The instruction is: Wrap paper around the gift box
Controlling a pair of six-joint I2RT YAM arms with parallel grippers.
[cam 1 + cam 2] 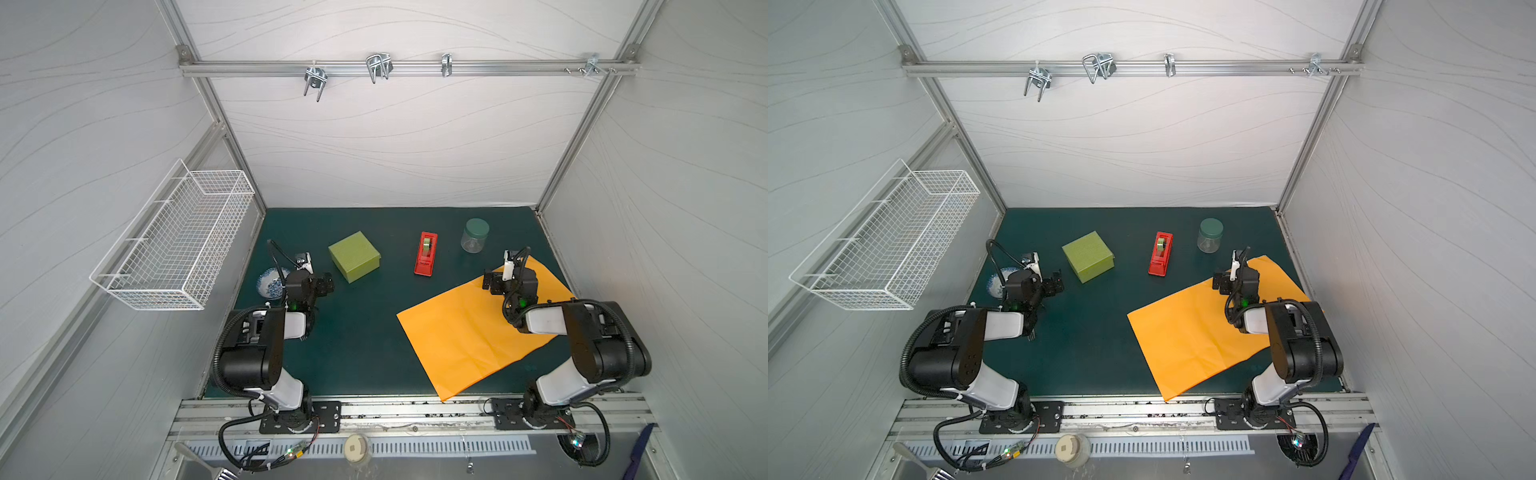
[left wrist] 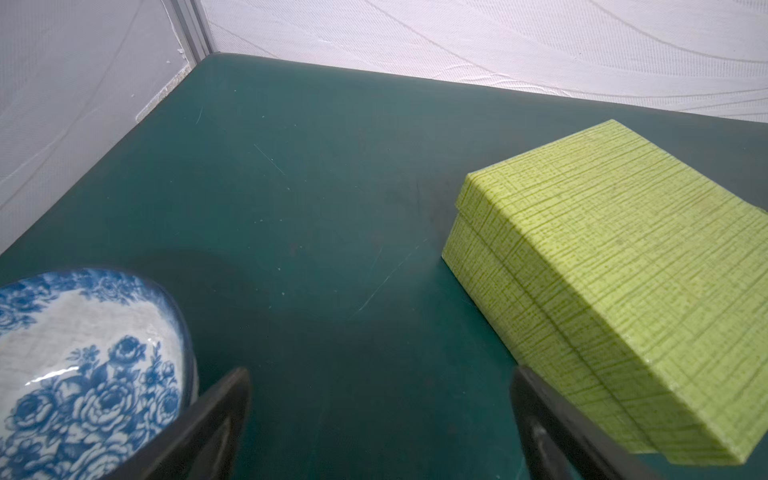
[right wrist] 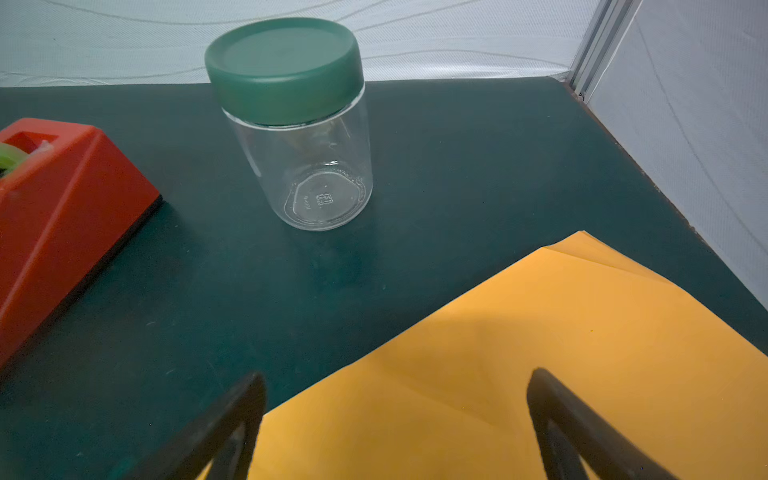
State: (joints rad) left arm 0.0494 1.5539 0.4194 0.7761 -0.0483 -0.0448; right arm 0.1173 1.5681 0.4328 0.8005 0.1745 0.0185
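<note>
**Grippers Spread and Empty, Gift Box and Paper Well Apart**

Nearest the lens, in the wrist views: dark fingers of the left gripper (image 2: pixel 380 374), spread wide, pinching nothing, poised over bare green surface (image 2: pixel 311 208) between a blue-and-white floral bowl (image 2: pixel 83 353) and the gift box (image 2: pixel 602 270). Likewise the right gripper (image 3: pixel 399 376): spread, empty, hanging above one edge of the paper (image 3: pixel 540 324).

Gift box (image 1: pixel 354 256): lid on, toward the back left in both top views, just beside the left gripper, well apart from the paper. Paper (image 1: pixel 465 336): flat, creased, at front right, partly under the right arm, near corner at or just over the surface's front edge. Between them a red tape dispenser (image 1: pixel 426 253); near the paper's far corner a clear jar (image 1: pixel 474 235) with a green lid.

Probable troubles: hard to pinch a thin sheet lying flat, so liable to crumple or tear if scraped up by a fingertip; liable to slip off the front if dragged that way. Risk of raising only the lid with a grip high on the gift box. Risk of clipping the bowl on the way in, or of toppling the tape dispenser or jar while bringing gift box and paper together.

Readable writing: none. Raised marks on the jar's base and dark print at the tape dispenser's foot, too small or blurred to make out.
</note>
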